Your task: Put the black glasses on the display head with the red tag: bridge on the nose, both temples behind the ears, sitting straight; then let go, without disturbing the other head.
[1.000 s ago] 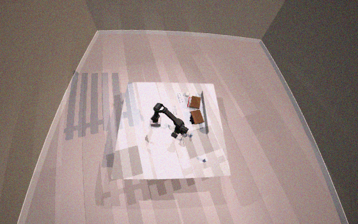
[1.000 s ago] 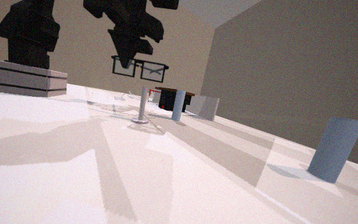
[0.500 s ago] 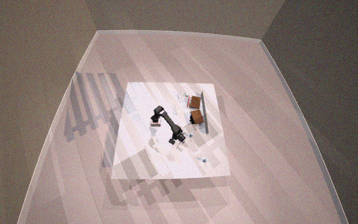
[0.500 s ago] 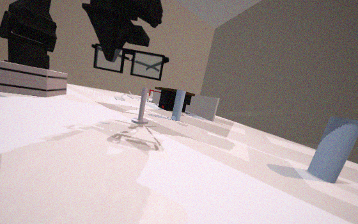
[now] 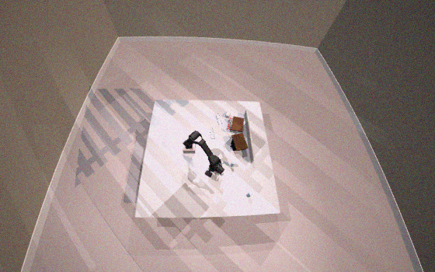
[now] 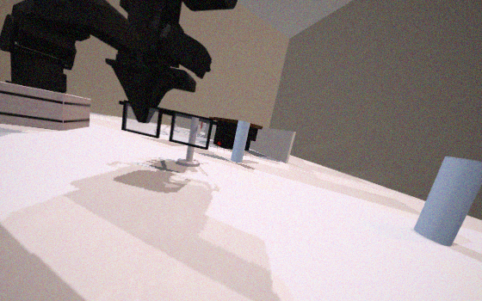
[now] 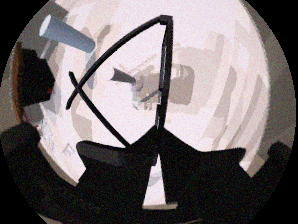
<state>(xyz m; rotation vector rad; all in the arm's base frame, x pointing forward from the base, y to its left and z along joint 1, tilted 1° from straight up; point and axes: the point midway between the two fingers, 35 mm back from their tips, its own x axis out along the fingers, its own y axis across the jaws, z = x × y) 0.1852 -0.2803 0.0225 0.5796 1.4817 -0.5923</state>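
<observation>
Above the white square tabletop (image 5: 171,186) (image 6: 336,249), the black gripper (image 5: 214,176) (image 6: 144,120) (image 7: 157,128) grips the black rectangular-framed glasses (image 6: 164,113) (image 7: 166,65); no container to call!

Brown-grey walls (image 5: 217,19) (image 6: 370,95), pinkish floor (image 5: 101,241), white tabletop (image 5: 167,186) (image 6: 301,241), striped shadows

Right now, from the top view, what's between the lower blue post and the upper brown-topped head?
The lower head, as the top view shows. The other blue post sits left of that line.
</observation>
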